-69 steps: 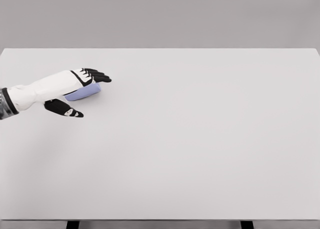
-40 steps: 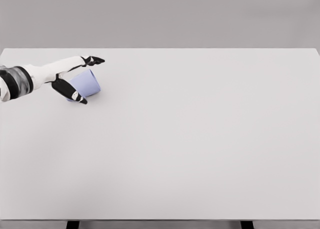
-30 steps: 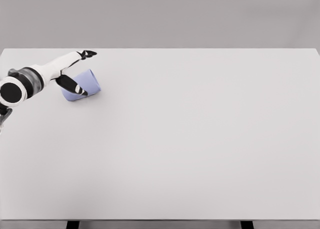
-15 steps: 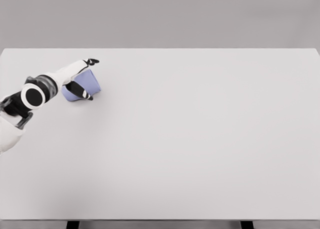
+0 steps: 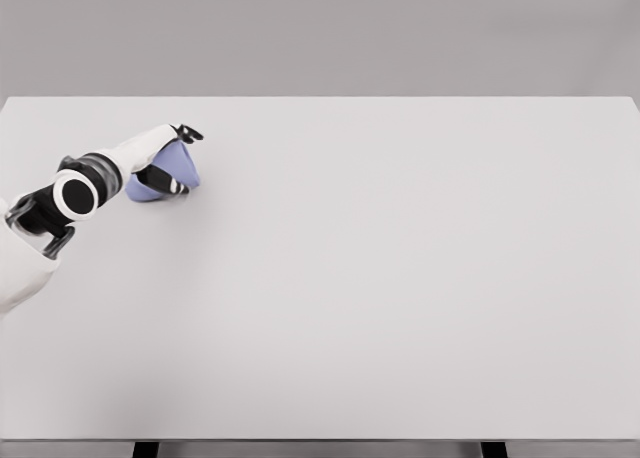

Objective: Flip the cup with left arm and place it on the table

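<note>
Here, the wide, flat white table (image 5: pixel 400 278) is filling almost the whole head view, with a plain grey wall running behind its far edge and two dark legs showing beneath its near edge. The left arm, white with a black-and-white ringed joint, is coming in from the lower left and reaching toward the far left part of the table. Its left hand (image 5: pixel 165 163), white with black fingers, is wrapping around the small pale lavender-blue plastic cup (image 5: pixel 172 172): the black fingertips (image 5: pixel 190 133) are curling over the cup's far top, and the thumb is pressing along its near side. The cup is sitting tilted in this grasp, low over the table's far left; whether it is touching the table is not clear.
</note>
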